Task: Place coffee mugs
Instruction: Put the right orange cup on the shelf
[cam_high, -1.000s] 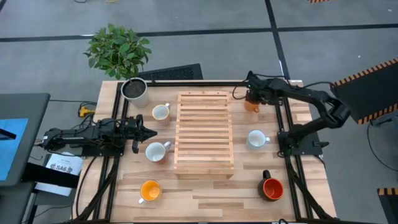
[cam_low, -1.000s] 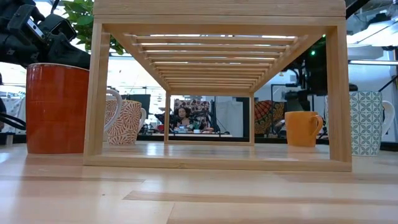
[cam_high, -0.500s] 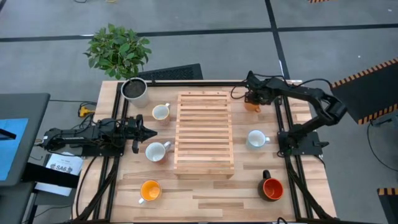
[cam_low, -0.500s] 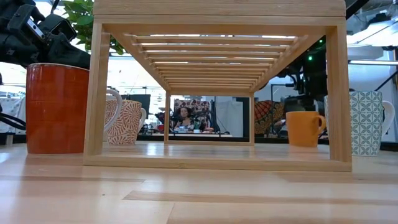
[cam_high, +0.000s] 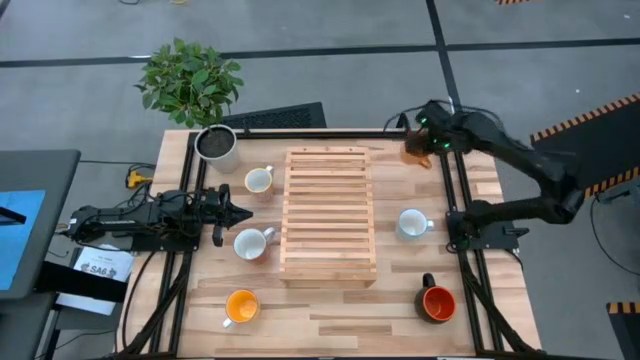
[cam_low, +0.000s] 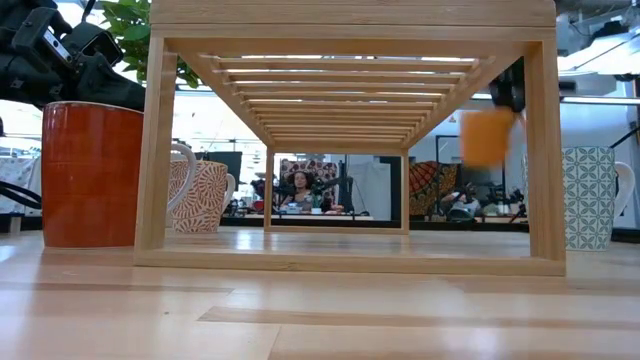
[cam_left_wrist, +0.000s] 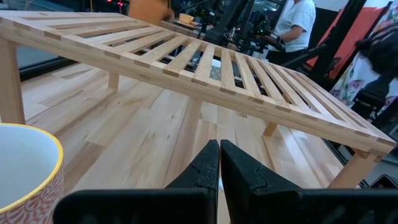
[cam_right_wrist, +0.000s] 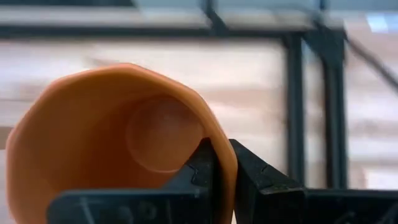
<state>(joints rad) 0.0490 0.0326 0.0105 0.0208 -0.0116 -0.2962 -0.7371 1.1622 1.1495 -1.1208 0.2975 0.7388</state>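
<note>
My right pincer (cam_high: 428, 143) pinches the rim of the orange mug (cam_high: 416, 148), held off the table beside the rack's (cam_high: 328, 212) far corner. Rack top bare; five mugs on the table. Left pincer (cam_high: 238, 211) pressed together, waiting.

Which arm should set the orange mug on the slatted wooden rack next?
Right. The right gripper already pinches the orange mug by its rim, lifted beside the slatted wooden rack. The left gripper is shut, empty, at the rack's other side.
</note>
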